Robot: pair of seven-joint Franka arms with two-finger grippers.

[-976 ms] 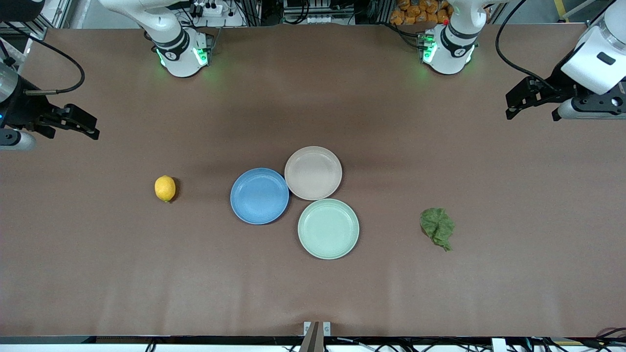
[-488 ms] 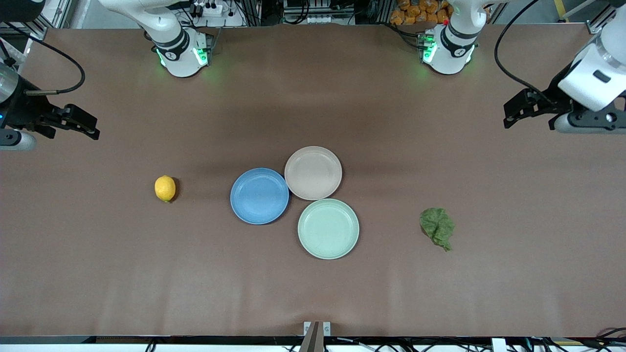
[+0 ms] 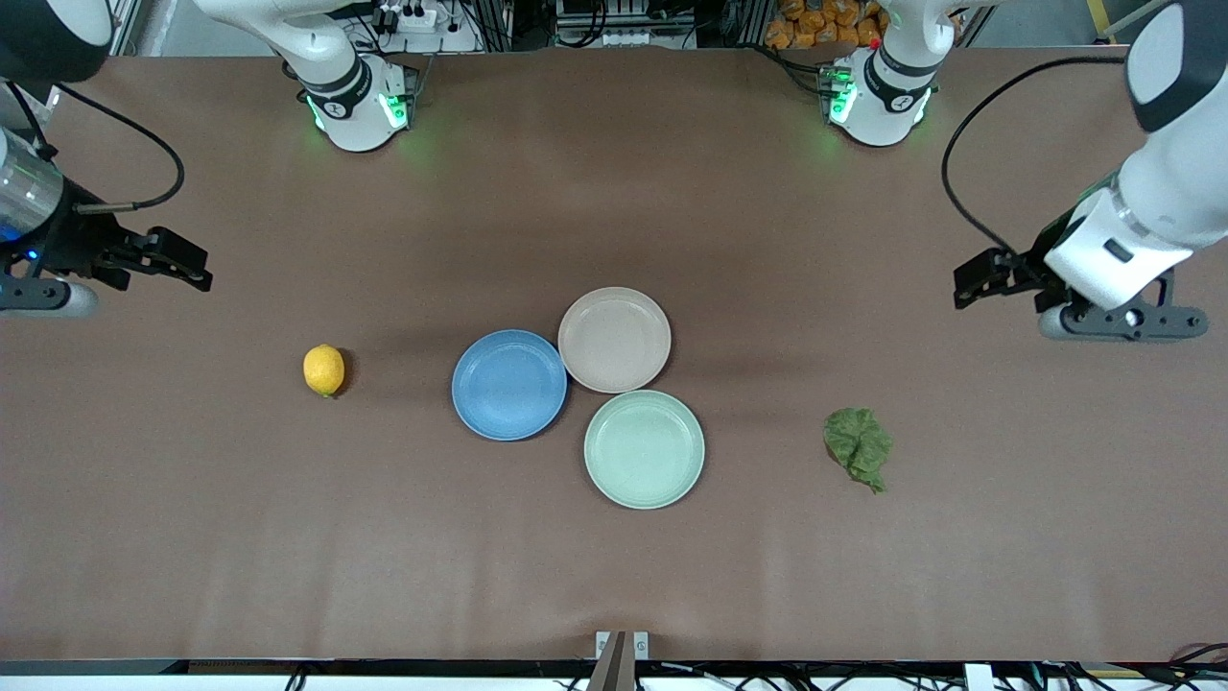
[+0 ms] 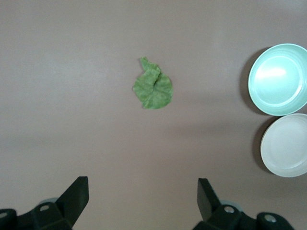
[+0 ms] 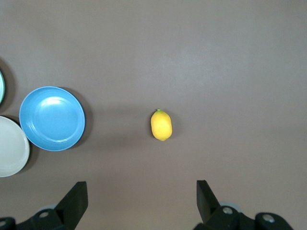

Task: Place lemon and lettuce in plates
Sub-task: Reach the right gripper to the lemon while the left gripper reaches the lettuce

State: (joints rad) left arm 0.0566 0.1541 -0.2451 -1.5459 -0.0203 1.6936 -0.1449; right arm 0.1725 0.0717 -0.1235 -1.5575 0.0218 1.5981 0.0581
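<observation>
The yellow lemon lies on the brown table toward the right arm's end; it also shows in the right wrist view. The dark green lettuce lies toward the left arm's end, also in the left wrist view. The blue plate and the beige-pink plate touch at mid-table, both empty. My left gripper is open and empty, in the air above bare table apart from the lettuce. My right gripper is open and empty, above bare table apart from the lemon.
A pale mint-green plate sits against the other two plates, nearer the front camera, empty. The arm bases stand along the table's back edge.
My left gripper has moved toward the lettuce and lower in the front view. My right gripper has shifted a little toward the lemon. Lemon, lettuce and plates have not moved.
</observation>
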